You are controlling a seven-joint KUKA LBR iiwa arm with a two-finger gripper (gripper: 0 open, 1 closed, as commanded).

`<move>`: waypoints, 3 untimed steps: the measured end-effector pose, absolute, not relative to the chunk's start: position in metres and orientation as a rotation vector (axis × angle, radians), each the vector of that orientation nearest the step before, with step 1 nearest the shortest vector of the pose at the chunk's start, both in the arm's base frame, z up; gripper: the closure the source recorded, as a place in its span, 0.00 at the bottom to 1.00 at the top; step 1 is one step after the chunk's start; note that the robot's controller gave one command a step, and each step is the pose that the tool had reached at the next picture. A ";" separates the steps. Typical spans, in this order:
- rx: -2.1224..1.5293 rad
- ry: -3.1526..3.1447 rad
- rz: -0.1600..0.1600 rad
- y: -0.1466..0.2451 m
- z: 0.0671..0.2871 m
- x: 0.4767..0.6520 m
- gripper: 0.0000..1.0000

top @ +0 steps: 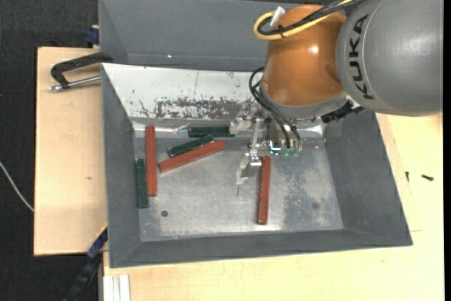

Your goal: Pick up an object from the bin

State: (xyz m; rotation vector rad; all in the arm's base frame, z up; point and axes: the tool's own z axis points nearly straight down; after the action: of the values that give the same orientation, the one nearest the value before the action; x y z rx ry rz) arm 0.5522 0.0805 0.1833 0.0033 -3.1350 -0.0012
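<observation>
One grey bin [211, 32] takes up most of the frame, and the arm [402, 46] comes in from the upper right, its orange cover [303, 60] hanging over the bin's back right part. Below the cover the gripper [252, 164] is low over the floor, right of centre; how wide it stands I cannot tell, since the wrist hides much of it. Six sticks lie on the floor, none of them lifted. Nearest is a red stick [262, 197], lying nearly upright in the frame at lower centre-right, its upper end just beside the gripper, touching it or very near; whether that end is actually gripped cannot be made out. A second red stick [192, 156] lies slantwise left of centre with a green stick [189, 147] alongside it, another green one [209, 130] is near the back wall, and a third red stick [151, 162] and a third green one [141, 187] lie side by side at the far left. By my reading the approach is done, while the grasp is unconfirmed and the lift is all yet to do; the nearest red stick seems the likely pick, and everything still rests flat on the floor
</observation>
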 end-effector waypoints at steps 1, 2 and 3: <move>0.001 -3.143 -0.003 0.080 0.187 0.554 0.00; 0.085 -3.149 -0.002 0.098 0.152 0.573 0.00; 0.206 -3.160 -0.001 0.113 0.080 0.577 1.00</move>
State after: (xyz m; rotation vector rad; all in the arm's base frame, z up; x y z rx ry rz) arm 0.5771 0.1134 0.0799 0.2061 -3.1597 -0.0009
